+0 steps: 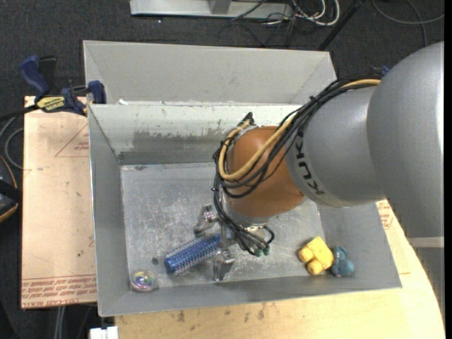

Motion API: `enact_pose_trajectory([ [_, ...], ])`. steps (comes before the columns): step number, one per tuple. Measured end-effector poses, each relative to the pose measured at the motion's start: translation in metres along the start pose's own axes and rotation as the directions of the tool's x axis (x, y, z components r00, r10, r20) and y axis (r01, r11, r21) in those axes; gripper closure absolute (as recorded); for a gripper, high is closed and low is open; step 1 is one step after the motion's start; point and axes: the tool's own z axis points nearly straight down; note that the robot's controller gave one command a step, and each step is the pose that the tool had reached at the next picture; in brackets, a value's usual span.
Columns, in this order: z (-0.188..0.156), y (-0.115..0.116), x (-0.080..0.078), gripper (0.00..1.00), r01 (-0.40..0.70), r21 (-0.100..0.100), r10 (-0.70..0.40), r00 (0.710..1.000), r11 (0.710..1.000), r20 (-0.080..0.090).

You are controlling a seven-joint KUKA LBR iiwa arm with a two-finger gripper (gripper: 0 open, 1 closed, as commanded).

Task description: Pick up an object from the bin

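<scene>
My gripper (214, 244) is low over the front middle of the bin floor. Its two metal fingers stand apart, one behind and one in front of the right end of a blue ribbed roller (187, 256). The roller lies flat on the floor and points towards the front left corner. The gap between the fingers is wider than the roller, and neither fingertip clearly touches it.
A yellow block (315, 255) and a small blue-grey figure (342, 263) lie together at the front right. A clear shiny ball (144, 281) rests in the front left corner. The arm's orange cover and cables hang over the bin's middle.
</scene>
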Motion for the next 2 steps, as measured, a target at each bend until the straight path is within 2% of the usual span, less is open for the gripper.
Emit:
enact_pose_trajectory([
  [1,-0.001,0.0,-0.001,1.0,-0.001,-0.001,0.001,1.0,1.0,0.003],
  [2,-0.129,0.006,-0.007,1.0,0.031,0.001,-0.031,0.999,1.0,0.013],
])
